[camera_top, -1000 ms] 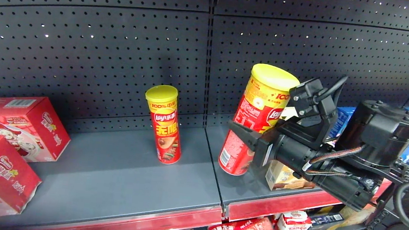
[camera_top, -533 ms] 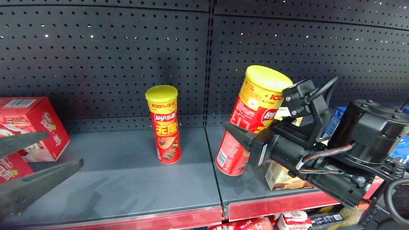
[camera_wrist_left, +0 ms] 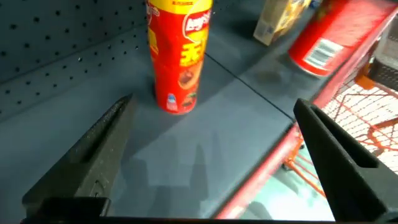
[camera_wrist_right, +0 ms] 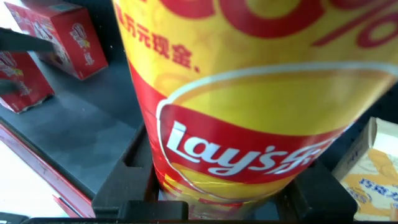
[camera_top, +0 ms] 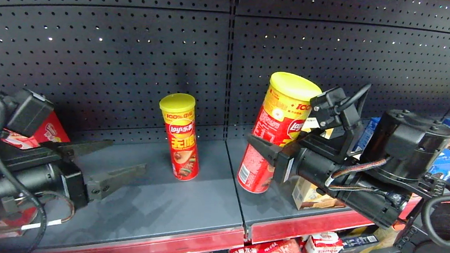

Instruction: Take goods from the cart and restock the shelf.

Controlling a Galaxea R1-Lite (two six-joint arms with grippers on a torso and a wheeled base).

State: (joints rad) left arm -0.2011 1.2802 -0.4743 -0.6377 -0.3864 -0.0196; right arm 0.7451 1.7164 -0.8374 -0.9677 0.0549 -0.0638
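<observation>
Right gripper [camera_top: 266,148] is clamped round the middle of the big chip can [camera_top: 280,119]. It leans with its lid to the right and its base down at the shelf [camera_top: 141,200], right of the small can [camera_top: 181,139]. Left gripper [camera_top: 126,156] hangs spread wide and empty over the shelf's left part. Released at that tilt, I'd guess the can topples onto the yellow box [camera_top: 308,193] beside it.
</observation>
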